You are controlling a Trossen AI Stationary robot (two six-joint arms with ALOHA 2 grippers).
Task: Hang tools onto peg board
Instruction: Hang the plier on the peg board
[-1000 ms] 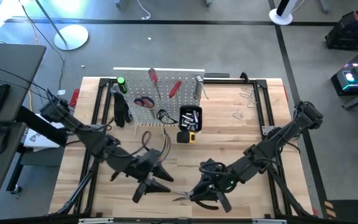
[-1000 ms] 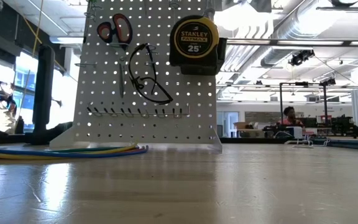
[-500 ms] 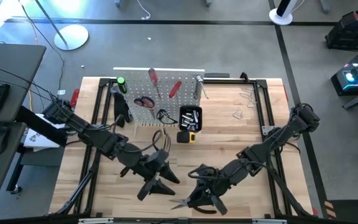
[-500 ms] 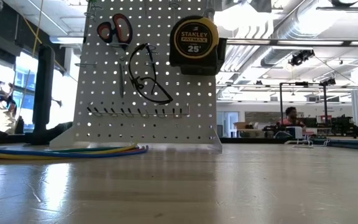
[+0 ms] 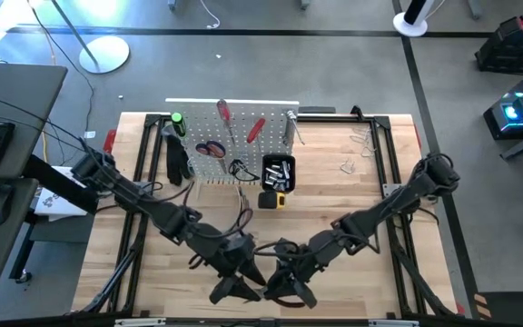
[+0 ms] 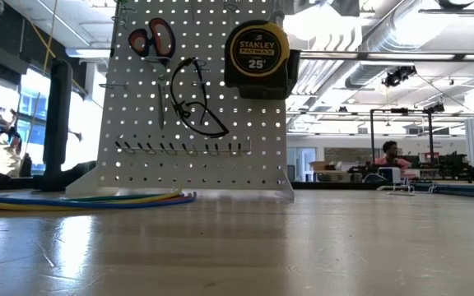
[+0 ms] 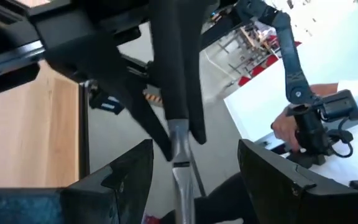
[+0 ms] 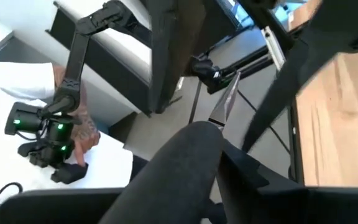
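The white peg board (image 5: 234,145) (image 6: 196,99) stands at the table's far side. Red scissors (image 6: 152,38), a yellow tape measure (image 6: 257,51) and a black bin (image 5: 278,171) are on it. Near the front edge my two grippers meet nose to nose. My right gripper (image 5: 281,283) is shut on black-handled pliers (image 7: 176,74). The pliers' silver nose (image 7: 180,152) reaches between the fingers of my left gripper (image 5: 241,283) (image 7: 194,149), which is open and apart from the nose on both sides. My right gripper holds the pliers by their black handles (image 8: 185,155), which fill the foreground and hide the fingers' place on them. The fingers lie along the pliers, nearly level, coming from the table's right. The silver nose (image 8: 224,102) points away toward my left gripper. The pliers are clear of the table.
A bundle of coloured cables (image 6: 97,199) (image 5: 239,202) lies before the peg board. A black metal frame (image 5: 148,173) borders the table. Metal clamps (image 5: 348,165) lie at the far right. Beyond the near edge a person's hand (image 7: 288,127) grips a control arm.
Both grippers have sunk and closed in on each other above the front middle of the table. My left gripper has gone toward the right and near edges. My right gripper has carried the pliers leftward, bringing their nose between the left fingers.
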